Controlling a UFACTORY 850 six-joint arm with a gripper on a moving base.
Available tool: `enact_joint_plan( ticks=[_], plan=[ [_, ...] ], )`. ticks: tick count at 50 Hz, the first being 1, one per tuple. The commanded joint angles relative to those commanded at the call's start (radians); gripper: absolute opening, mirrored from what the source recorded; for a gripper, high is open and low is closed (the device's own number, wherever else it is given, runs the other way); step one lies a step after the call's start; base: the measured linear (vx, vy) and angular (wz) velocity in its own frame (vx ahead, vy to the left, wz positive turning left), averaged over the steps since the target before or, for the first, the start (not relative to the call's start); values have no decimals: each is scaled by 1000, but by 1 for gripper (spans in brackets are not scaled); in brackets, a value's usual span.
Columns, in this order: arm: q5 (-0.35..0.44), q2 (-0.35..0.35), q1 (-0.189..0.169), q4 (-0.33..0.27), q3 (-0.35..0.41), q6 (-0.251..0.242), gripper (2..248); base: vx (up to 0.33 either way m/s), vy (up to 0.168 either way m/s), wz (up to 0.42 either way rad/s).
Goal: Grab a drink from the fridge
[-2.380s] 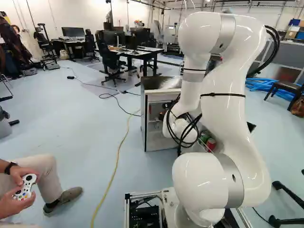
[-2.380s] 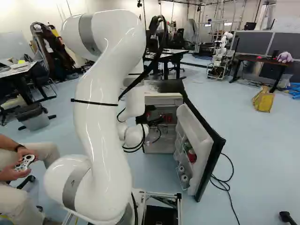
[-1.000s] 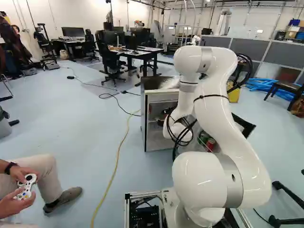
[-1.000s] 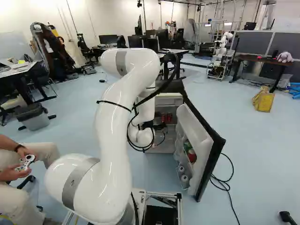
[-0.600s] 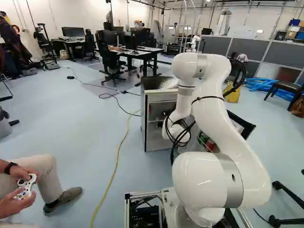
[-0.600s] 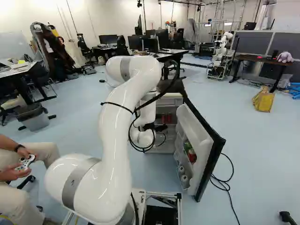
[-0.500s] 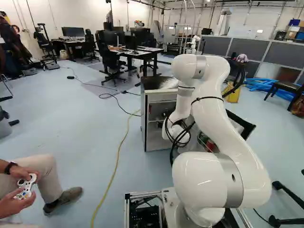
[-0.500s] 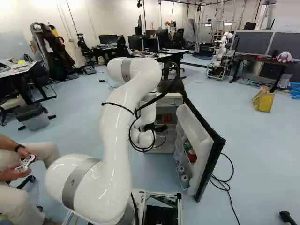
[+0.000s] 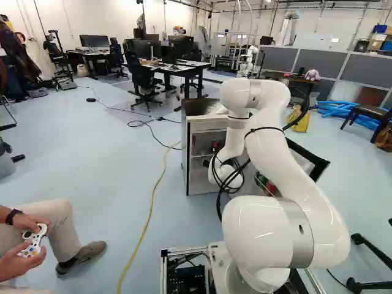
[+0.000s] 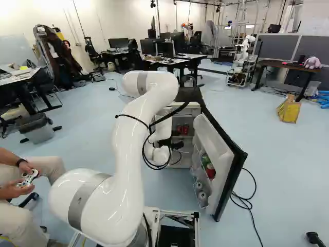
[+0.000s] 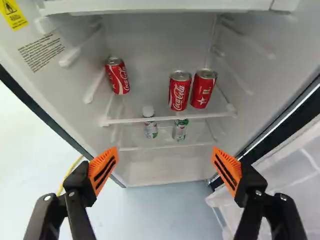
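Note:
My gripper (image 10: 177, 145) is at the front of the fridge (image 9: 208, 124), whose door (image 10: 226, 149) stands swung out. In the wrist view the gripper (image 11: 165, 158) is open, its orange pads wide apart with nothing between them. Ahead of it, three red cans stand on an upper shelf: one can (image 11: 118, 76) apart, and a second can (image 11: 179, 91) beside a third can (image 11: 203, 89). On the shelf below are a white-capped bottle (image 11: 150, 124) and another green-and-clear container (image 11: 180, 129). Door racks hold a red-and-green item (image 10: 209, 168).
A yellow cable (image 9: 152, 211) runs over the floor beside the fridge. Black cables (image 10: 248, 203) lie by the door's outer side. A seated person's hands hold a controller (image 9: 32, 240) near the base. Farther back are desks (image 9: 184, 68) and another robot (image 10: 241, 62).
The arm's upper joints have come down and forward toward the fridge, and the gripper has moved down at the fridge's opening. The base, fridge and door have stayed put.

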Motion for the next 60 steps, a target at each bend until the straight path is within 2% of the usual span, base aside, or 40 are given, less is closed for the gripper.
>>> enact_joint_plan(
  ticks=[21,60],
  plan=[
    [0,-14,1,0,-14,16,247,0,0,0],
    [0,-54,12,0,-101,16,247,0,0,0]
  ],
)
